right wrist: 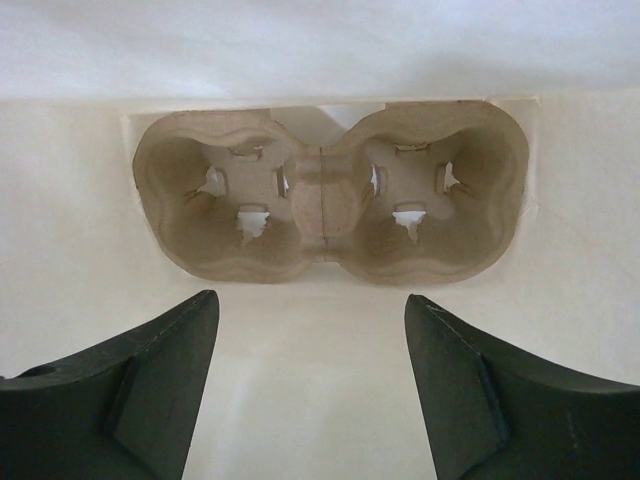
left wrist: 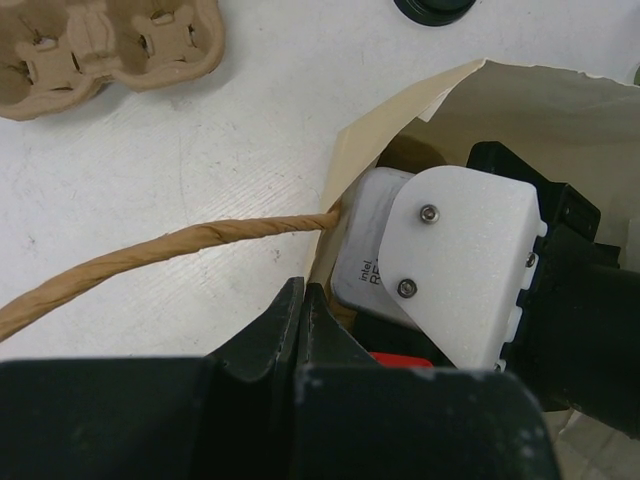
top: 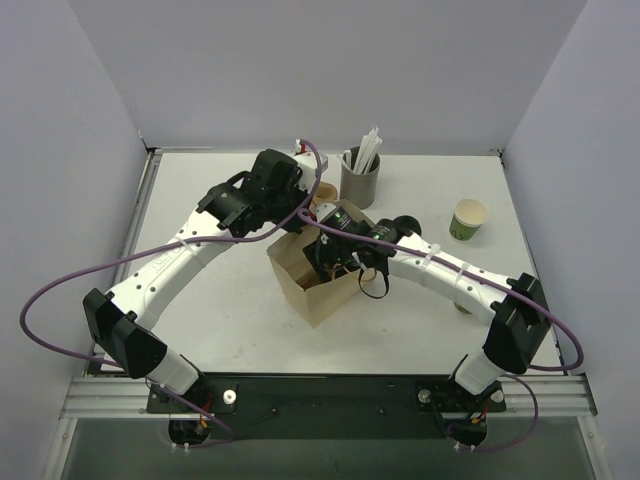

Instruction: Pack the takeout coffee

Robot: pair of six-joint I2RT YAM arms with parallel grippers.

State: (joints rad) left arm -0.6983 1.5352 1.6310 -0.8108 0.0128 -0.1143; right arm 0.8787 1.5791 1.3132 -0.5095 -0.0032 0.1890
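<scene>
The takeout coffee's green paper cup [top: 468, 218] stands upright at the far right, cream inside showing, with no lid on it. A brown paper bag [top: 315, 290] stands open at the table's middle. My left gripper [top: 303, 224] is shut on the bag's rim [left wrist: 335, 225], next to the paper twine handle [left wrist: 150, 255]. My right gripper [top: 338, 262] reaches down inside the bag, open and empty [right wrist: 310, 370]. It hangs above a two-cup pulp carrier [right wrist: 330, 195] lying on the bag's bottom. A black round thing [left wrist: 435, 8], cut off by the frame's top edge, lies beyond the bag.
A grey cup of white straws [top: 360, 178] stands just behind the bag. Another pulp carrier [left wrist: 100, 45] lies on the table beside the bag. The right arm's wrist [left wrist: 460, 260] fills the bag's mouth. Grey walls close in the table on three sides.
</scene>
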